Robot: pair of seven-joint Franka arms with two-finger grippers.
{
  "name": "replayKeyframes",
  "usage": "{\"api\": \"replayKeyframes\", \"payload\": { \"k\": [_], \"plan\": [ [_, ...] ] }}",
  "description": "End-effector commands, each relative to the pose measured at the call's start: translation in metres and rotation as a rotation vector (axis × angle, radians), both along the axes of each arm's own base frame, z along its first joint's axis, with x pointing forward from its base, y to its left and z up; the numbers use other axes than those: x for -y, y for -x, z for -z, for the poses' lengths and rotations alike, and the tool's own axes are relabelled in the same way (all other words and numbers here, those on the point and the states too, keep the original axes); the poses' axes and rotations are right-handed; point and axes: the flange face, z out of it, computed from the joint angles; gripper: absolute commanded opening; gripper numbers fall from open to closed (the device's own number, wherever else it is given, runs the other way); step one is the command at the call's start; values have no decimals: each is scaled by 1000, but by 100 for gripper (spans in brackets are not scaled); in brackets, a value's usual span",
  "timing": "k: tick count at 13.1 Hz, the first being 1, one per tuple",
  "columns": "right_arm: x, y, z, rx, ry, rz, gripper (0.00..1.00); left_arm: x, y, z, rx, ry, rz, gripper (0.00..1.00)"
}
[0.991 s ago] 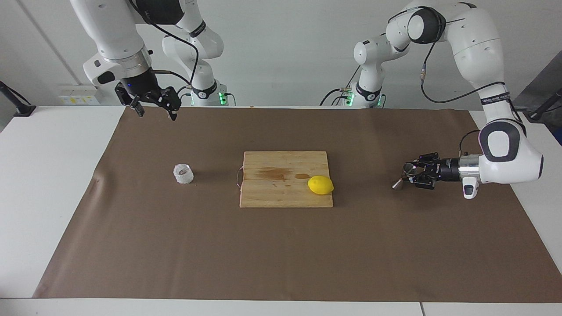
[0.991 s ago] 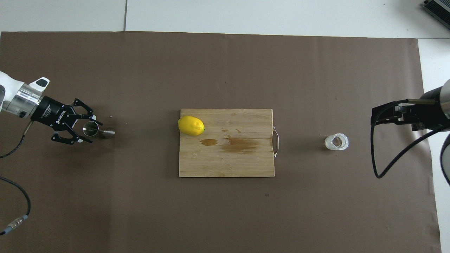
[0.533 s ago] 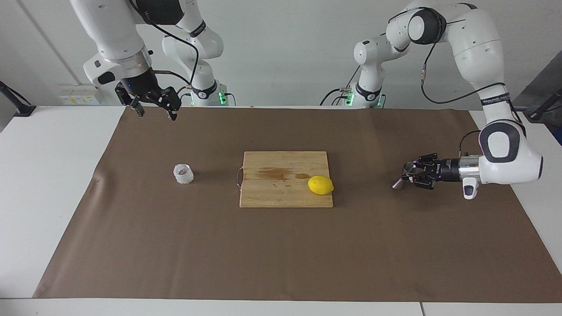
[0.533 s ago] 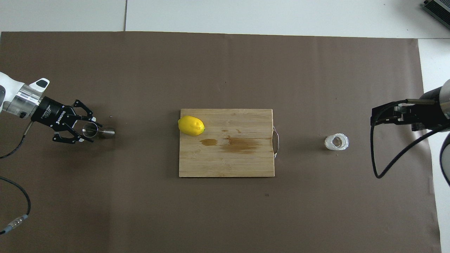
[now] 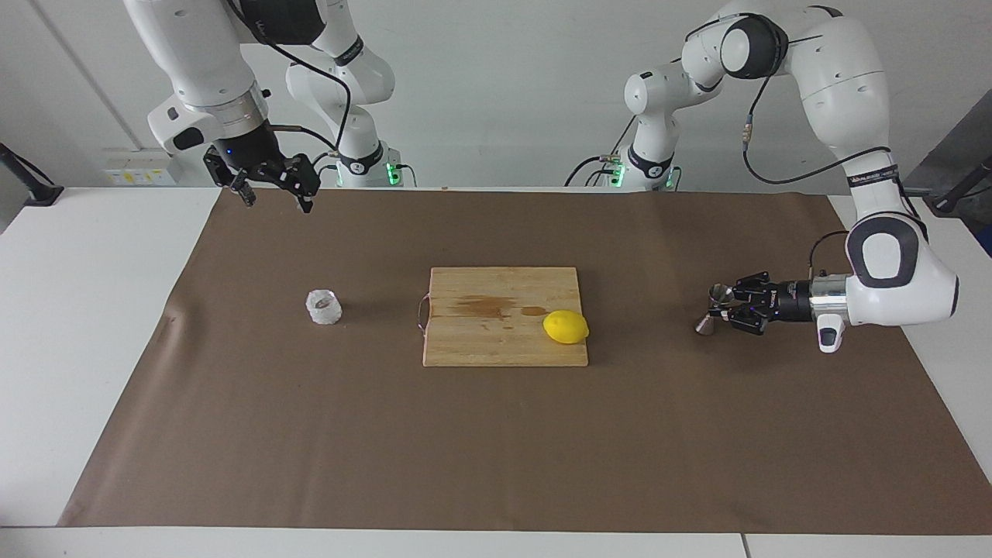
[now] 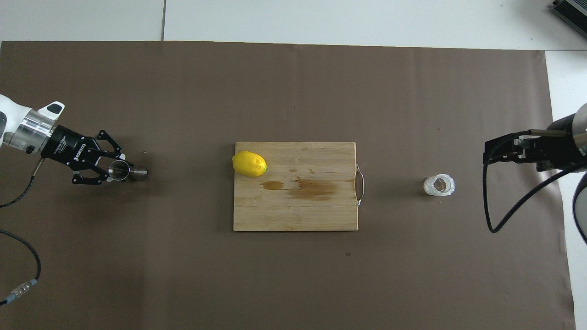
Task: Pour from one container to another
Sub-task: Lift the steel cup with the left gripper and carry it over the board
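Overhead view shows the left end effector (image 6: pixel 114 170) clamped on the steel jigger (image 6: pixel 124 171) standing at the left arm's end of the surface, the right end effector (image 5: pixel 273 192) waiting open above the mat, its fingers spread, so the frosted glass cup (image 6: pixel 439 185) remains ungrasped and pouring undone.

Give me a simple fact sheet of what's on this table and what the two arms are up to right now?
Steel jigger: upright on the brown mat, at the left arm's end
Left tool: shut on the jigger's upper cup, coming in sideways
Glass cup: on the mat, at the right arm's end, untouched
Right tool: open, raised, waiting
Cutting board: mid-table, stained
Lemon: on the board
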Motion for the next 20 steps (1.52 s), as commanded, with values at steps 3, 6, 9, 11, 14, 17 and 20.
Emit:
{"api": "replayKeyframes", "payload": {
  "k": [3, 6, 9, 11, 14, 17, 20],
  "plan": [
    [2, 3, 1, -13, -26, 12, 100, 8, 2, -14, -55, 53, -28, 0],
    [2, 3, 1, -13, -26, 12, 100, 35, 4, -34, -85, 119, -17, 0],
    [2, 3, 1, -13, -26, 12, 100, 70, 2, -60, -103, 144, -18, 0],
    [2, 3, 1, -13, -26, 12, 100, 93, 3, -72, -124, 152, -7, 0],
    [3, 3, 1, -13, -26, 12, 100, 105, 5, -82, -145, 161, -2, 0],
    [3, 4, 1, -13, -26, 12, 100, 131, 4, -89, -177, 173, -3, 0],
    [4, 4, 2, -15, -26, 14, 100, 182, 4, -86, -161, 186, 22, 0]
  ]
}}
